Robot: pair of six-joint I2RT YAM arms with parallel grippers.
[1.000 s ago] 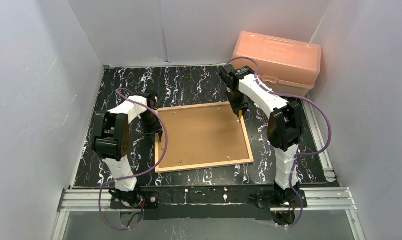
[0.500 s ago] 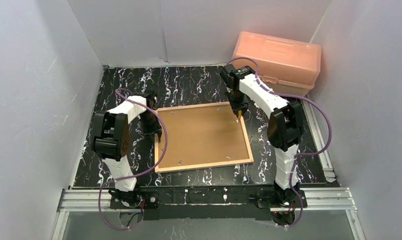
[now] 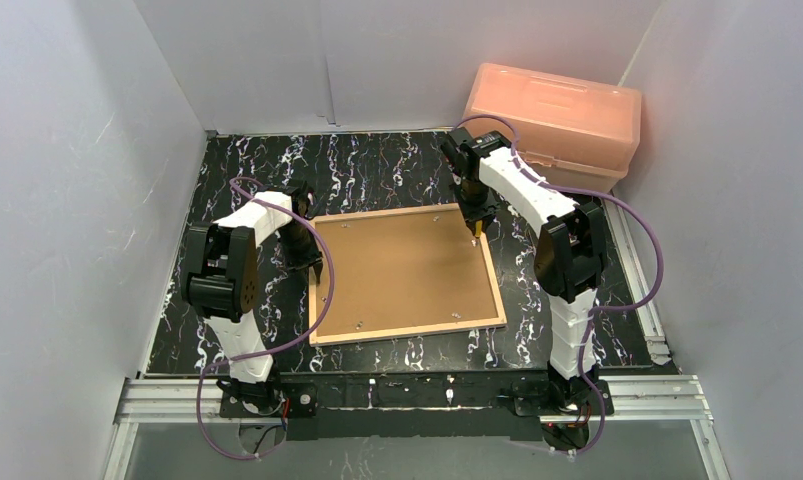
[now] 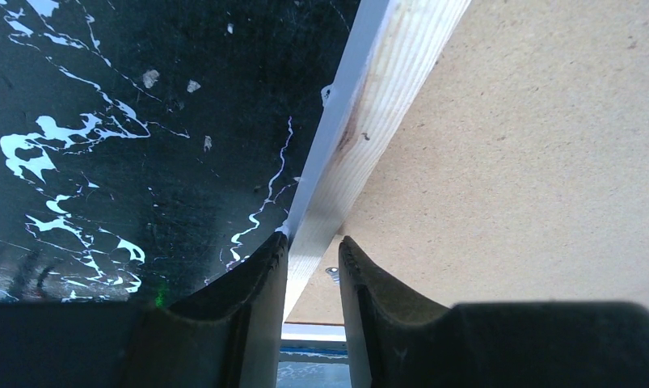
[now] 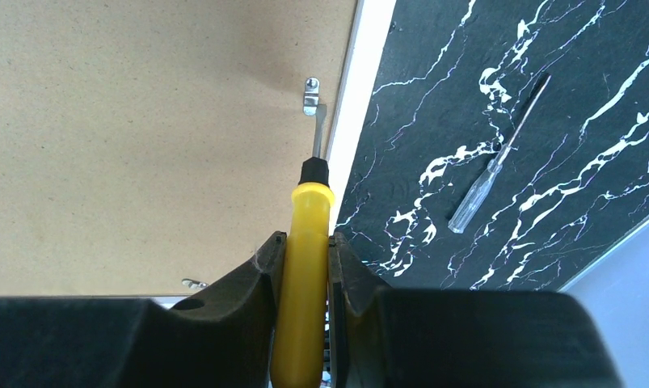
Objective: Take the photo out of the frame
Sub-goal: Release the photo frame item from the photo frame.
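The frame (image 3: 407,333) lies face down on the black marbled table, its brown backing board (image 3: 402,265) facing up. The photo is hidden under that board. My left gripper (image 3: 317,268) is at the frame's left side. In the left wrist view its jaws (image 4: 314,246) sit on either side of the light wood rail (image 4: 385,89) and are shut on it. My right gripper (image 5: 305,241) is shut on a yellow-handled screwdriver (image 5: 305,283) at the frame's far right corner (image 3: 474,222). The screwdriver's tip rests at a small metal clip (image 5: 311,95) on the backing board.
A pink plastic box (image 3: 555,120) stands at the back right against the wall. A clear-handled screwdriver (image 5: 495,166) lies on the table right of the frame. More small metal clips (image 3: 455,315) dot the board's edges. White walls close in the table.
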